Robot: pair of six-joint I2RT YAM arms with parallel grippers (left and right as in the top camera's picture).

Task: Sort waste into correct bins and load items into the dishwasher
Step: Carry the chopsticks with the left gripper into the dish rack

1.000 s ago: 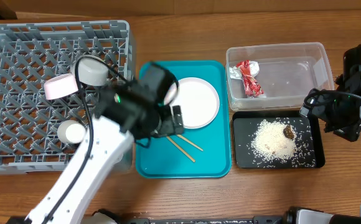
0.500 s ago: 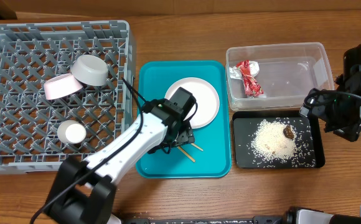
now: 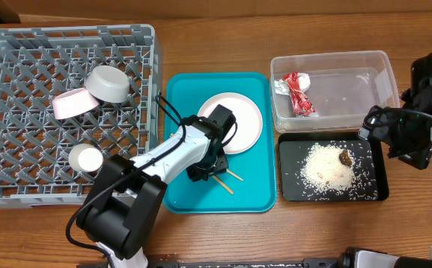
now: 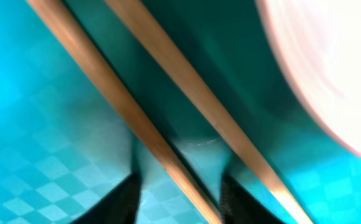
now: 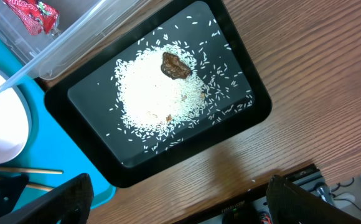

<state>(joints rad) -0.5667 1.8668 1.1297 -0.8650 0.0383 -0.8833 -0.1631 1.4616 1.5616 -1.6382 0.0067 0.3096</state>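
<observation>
Broadly, the wooden bench [image 3: 313, 231] carries everything. The grey dish rack [image 3: 67, 30] fills its far-left part. Just right of it lies the teal tray [image 3: 253, 190]. Further right, the clear tub [image 3: 331, 56] sits on the far side and the flat black tray [image 3: 372, 186] just near of it.

The left claw [image 3: 203, 170] is down on the teal tray, at the near-left edge of the white plate [image 3: 242, 119]. In the wrist view its two dark fingertips [image 4: 121, 202] stand apart on the tray floor. One of the chopsticks [image 4: 143, 134] runs between them and the other passes by the right tip. Nothing is pinched. The right claw [image 5: 174, 200] hangs above the bench at the right edge of the black tray, jaws spread wide and holding nothing.

The plate lies flat in the far half of the teal tray. In the rack, the white bowl [image 3: 108, 83] is tipped on its side near the far edge. The pink dish [image 3: 71, 104] leans just left of it, touching it. The small white cup [image 3: 88, 158] stands nearer, well apart from both.

White rice [image 3: 326, 167] is heaped in the black tray, with stray grains around it. The red-and-silver wrapper [image 3: 296, 91] lies in the left end of the tub. A small brown scrap [image 3: 345, 158] sits on the right edge of the rice heap.
</observation>
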